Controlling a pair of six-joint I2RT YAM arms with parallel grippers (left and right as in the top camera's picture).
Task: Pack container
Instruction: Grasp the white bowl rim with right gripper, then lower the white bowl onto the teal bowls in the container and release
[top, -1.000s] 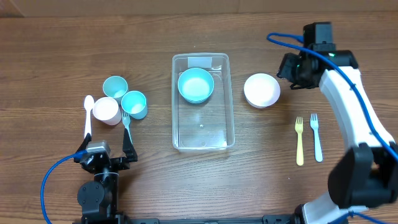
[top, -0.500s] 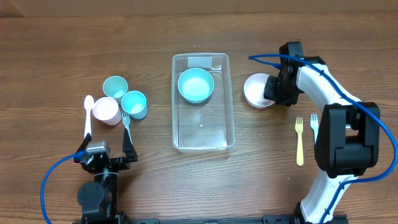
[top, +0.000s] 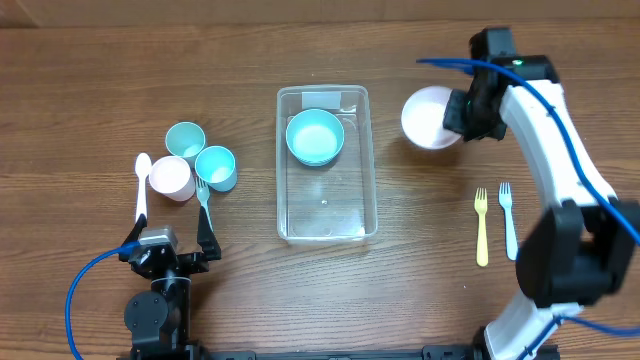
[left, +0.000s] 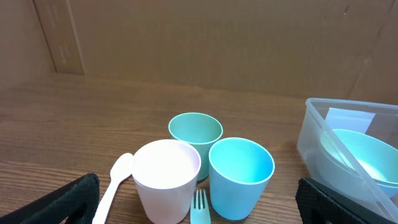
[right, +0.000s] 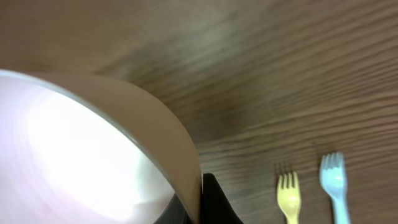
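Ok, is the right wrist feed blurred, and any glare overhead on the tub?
Right wrist: white bowl is overexposed and soft up close, wood beyond it smeared, yellow fork readable. Overhead: sharp, evenly lit, no glare hiding the container. Left wrist: crisp.

Overhead straight down on whole table (top: 100, 80), left wrist low, facing cups (left: 196, 134) and container (left: 348, 124) also seen overhead, right wrist tight against white bowl (right: 74, 155)

Laboratory robot bench: two cabled arms (top: 560, 150) reach over a wood-grain table (top: 100, 80); plain cardboard panels (left: 186, 43) stand beyond the left gripper (top: 170, 240) as a backdrop.
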